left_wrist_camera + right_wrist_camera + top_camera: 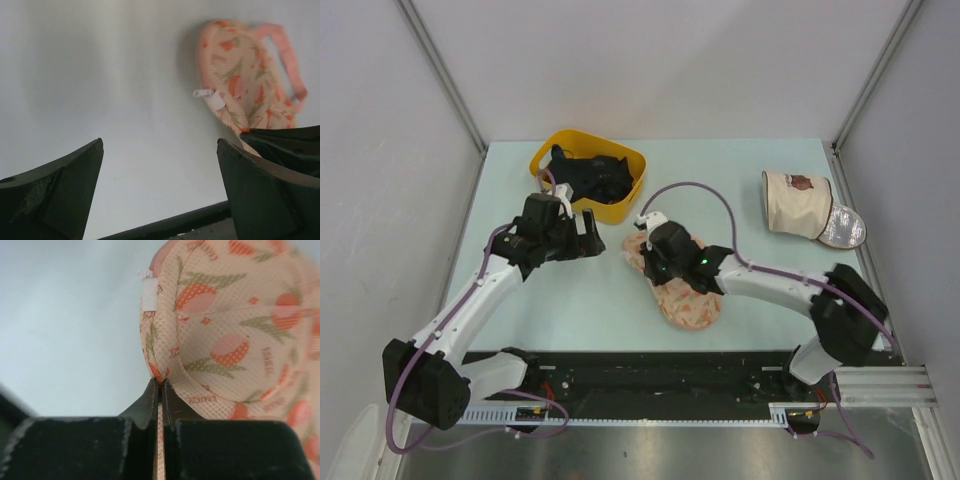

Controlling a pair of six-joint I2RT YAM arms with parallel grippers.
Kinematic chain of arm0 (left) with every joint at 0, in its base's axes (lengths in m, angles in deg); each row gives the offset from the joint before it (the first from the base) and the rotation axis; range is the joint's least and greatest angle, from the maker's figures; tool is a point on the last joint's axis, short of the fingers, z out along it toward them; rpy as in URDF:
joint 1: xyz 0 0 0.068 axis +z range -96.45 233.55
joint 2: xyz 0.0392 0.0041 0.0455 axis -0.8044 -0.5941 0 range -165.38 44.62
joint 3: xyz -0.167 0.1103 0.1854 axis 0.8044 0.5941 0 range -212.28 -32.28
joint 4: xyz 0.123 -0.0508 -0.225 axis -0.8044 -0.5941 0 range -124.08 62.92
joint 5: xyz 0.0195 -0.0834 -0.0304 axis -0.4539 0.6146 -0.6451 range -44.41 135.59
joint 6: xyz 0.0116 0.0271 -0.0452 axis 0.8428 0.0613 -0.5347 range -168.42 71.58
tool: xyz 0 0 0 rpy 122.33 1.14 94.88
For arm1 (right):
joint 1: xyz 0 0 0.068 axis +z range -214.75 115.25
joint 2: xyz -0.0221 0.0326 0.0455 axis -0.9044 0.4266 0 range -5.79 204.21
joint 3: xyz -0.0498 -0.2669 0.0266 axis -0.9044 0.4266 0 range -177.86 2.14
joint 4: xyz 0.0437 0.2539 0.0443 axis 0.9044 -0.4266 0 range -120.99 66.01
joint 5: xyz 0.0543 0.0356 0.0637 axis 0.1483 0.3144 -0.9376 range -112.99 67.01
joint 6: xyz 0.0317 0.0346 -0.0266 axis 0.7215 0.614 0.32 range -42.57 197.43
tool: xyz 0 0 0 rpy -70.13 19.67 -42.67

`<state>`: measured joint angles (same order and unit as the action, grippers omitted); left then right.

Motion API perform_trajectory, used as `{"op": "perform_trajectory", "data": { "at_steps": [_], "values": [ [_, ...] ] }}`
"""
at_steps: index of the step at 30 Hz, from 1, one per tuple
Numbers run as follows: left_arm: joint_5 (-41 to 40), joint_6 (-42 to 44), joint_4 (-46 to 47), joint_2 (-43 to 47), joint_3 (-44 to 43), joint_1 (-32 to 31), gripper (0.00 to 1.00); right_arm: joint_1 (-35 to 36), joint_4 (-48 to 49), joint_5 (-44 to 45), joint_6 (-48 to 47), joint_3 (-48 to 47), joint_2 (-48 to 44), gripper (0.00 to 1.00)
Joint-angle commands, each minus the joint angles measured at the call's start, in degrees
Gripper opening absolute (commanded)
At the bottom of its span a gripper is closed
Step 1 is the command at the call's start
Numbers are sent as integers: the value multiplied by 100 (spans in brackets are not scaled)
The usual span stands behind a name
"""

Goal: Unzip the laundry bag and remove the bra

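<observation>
Pale table (570,300) is carrying the laundry bag (692,300); right gripper (161,385) is pinching its seam, likely anchoring it; left gripper (160,147) is hovering open.

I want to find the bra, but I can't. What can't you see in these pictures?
The bra: in no view; the laundry bag fabric would cover it.
Bag's far half: top view, hidden under the right arm.
Yellow basket, dark contents: top view, too small to identify.
</observation>
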<state>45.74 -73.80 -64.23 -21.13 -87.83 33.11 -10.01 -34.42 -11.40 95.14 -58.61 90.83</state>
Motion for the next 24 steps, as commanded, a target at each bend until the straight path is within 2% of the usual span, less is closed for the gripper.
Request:
{"op": "perform_trajectory", "data": {
  "at_steps": [1, 2, 4, 5, 6, 8, 15, 16, 20, 24],
  "values": [
    [1619, 359, 989, 177, 228, -91, 100, -663, 420, -2622, -690, 55, -1381, 0],
    [1786, 402, 1207, 186, 272, -135, 100, -840, 228, -3576, -725, 55, -1591, 0],
    [2041, 578, 1332, 230, 299, -266, 100, -1157, -19, -4198, -848, 55, -1795, 0],
    [2112, 666, 1350, 221, 273, -302, 97, -1376, -272, -4636, -918, 55, -1987, 0],
    [2208, 858, 1316, 212, 238, -363, 89, -1457, -405, -4788, -1058, 55, -2111, 0],
    [2271, 1113, 1167, 204, 63, -407, 84, -1554, -686, -5026, -1156, 46, -2296, 0],
    [2807, 1405, 1139, 353, -325, -513, 81, -1651, -1118, -4983, -1262, 55, -2490, 0],
    [2885, 1440, 1122, 379, -351, -530, 81, -1651, -1127, -5018, -1305, 55, -2499, 0],
    [2765, 1843, 903, 528, -386, -627, 99, -1703, -1092, -5220, -1341, 55, -2472, 0],
    [2210, 2160, 770, 695, -334, -610, 100, -1765, -1232, -5334, -1411, 55, -2428, 0]
  ]
}}
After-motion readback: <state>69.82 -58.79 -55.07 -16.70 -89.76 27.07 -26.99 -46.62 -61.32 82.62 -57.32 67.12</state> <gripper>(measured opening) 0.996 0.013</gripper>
